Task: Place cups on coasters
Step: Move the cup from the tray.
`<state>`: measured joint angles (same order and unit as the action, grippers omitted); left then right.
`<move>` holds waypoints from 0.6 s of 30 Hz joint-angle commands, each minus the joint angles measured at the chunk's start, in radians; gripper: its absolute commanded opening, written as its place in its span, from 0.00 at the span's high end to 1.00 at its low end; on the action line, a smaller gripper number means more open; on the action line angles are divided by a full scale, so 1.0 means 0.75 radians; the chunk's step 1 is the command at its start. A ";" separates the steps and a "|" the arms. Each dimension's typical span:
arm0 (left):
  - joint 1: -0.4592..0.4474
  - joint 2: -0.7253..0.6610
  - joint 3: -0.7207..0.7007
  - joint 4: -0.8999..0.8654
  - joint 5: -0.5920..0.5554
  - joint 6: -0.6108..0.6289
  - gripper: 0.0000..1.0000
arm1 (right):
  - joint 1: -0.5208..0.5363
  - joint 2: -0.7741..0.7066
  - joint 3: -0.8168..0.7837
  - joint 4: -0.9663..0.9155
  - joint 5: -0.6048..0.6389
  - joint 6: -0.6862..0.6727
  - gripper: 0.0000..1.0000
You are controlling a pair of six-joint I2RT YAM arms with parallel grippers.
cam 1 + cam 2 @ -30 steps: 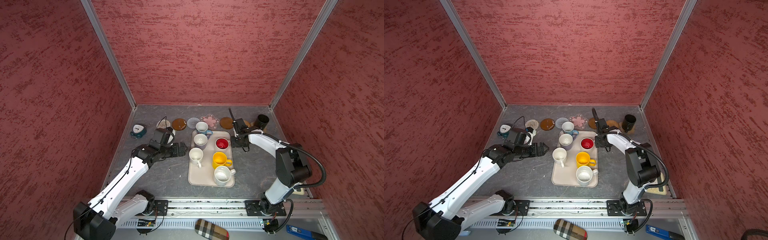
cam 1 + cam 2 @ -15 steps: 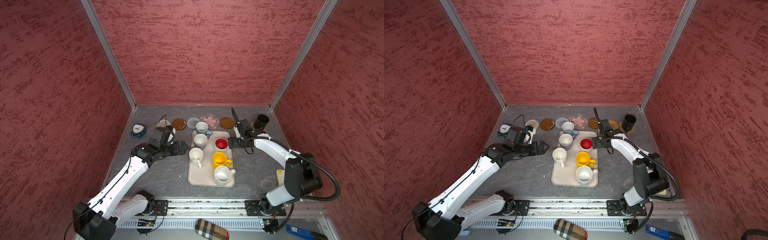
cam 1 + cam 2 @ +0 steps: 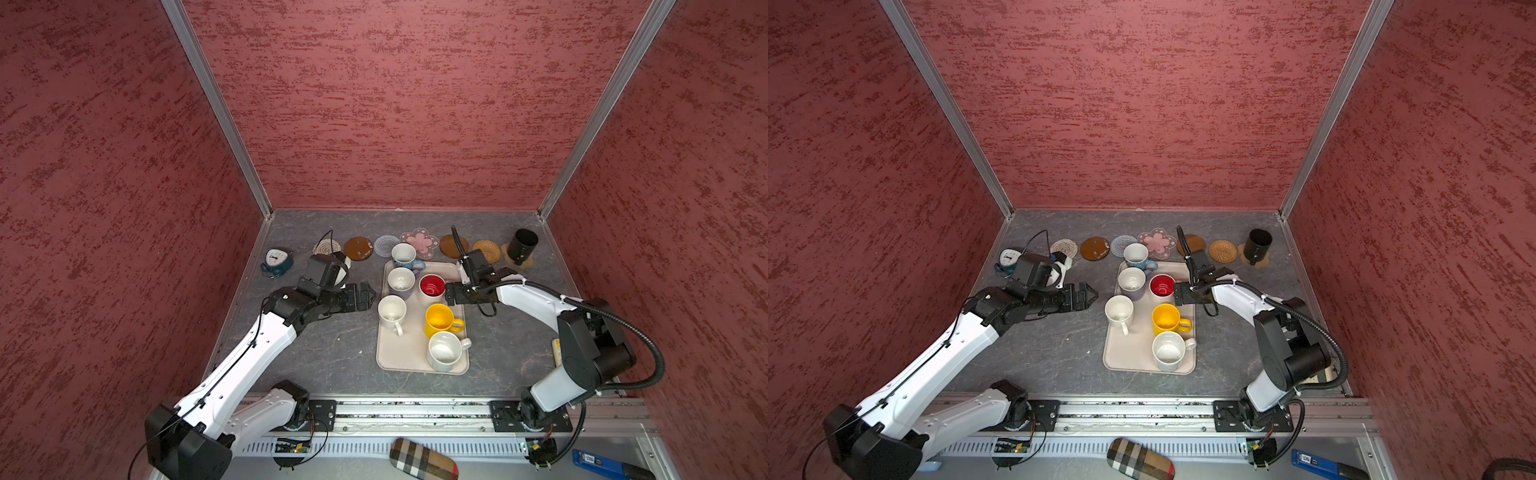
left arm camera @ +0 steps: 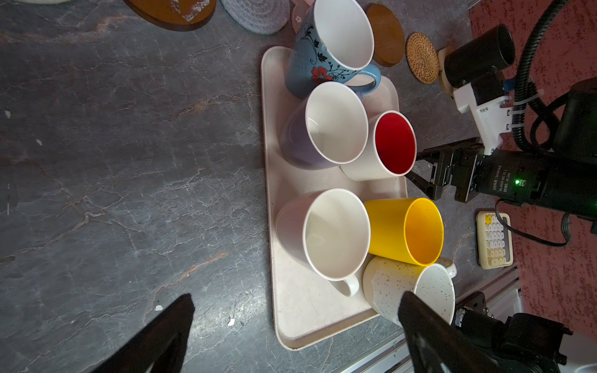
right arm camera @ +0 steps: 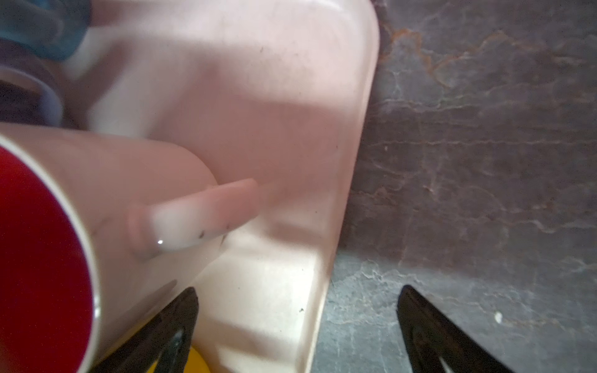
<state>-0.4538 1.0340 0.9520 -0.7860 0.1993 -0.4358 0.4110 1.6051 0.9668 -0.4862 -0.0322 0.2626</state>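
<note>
Right hand open beside red mug, centre frame. Left hand open too. Next, likely: grip and lift it.

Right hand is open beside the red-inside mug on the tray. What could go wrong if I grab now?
The mug's handle sits off to one side of the right hand, so closing may miss it and shove the red-inside mug into the lavender mug or yellow mug, both crowded close.

A lab-like robot test cell. Red textured panels set in aluminium posts box in a grey tabletop, with the left arm and right arm bolted to a metal rail.
</note>
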 commanded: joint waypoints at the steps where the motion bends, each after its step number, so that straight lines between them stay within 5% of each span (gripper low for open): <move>1: 0.000 -0.007 0.022 0.001 -0.019 0.021 0.01 | 0.021 0.048 0.019 0.111 -0.056 0.070 0.04; 12: 0.005 -0.020 0.009 -0.007 -0.028 0.025 0.01 | 0.053 0.107 0.040 0.240 -0.039 0.165 0.11; 18: 0.013 -0.022 0.005 -0.012 -0.025 0.034 0.01 | 0.099 0.138 0.095 0.147 -0.044 0.057 0.08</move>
<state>-0.4496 1.0332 0.9520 -0.7902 0.1959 -0.4313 0.4614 1.6974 0.9989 -0.3798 -0.0414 0.3428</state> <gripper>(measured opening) 0.995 0.918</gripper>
